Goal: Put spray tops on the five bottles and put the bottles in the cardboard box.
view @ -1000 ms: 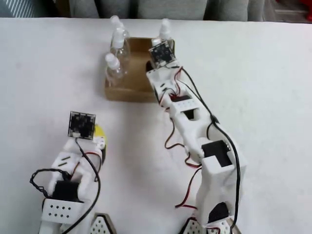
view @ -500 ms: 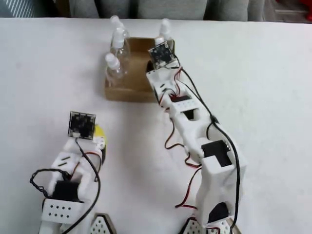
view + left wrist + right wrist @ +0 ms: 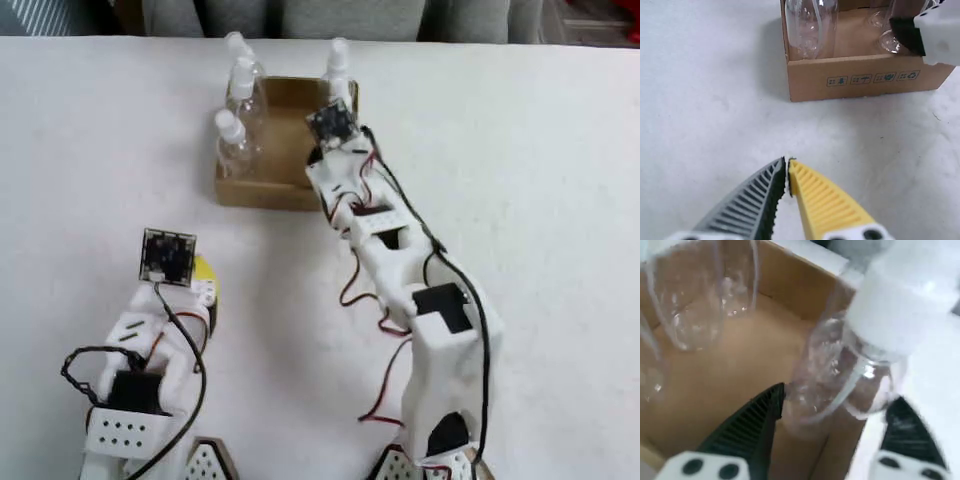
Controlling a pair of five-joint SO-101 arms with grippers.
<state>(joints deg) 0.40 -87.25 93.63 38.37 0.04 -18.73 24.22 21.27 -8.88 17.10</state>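
Bottles, five in all, clear with white spray tops, stand in the cardboard box at the upper centre of the high view. Three are along its left side and two are at its upper right corner. The right end effector is at the box's right edge, its black fingers apart on either side of one bottle. The left end effector sits at the lower left above the white counter, its grey and yellow fingers together on nothing. A row of small printed symbols runs along the box wall facing the arms; they are too small to read.
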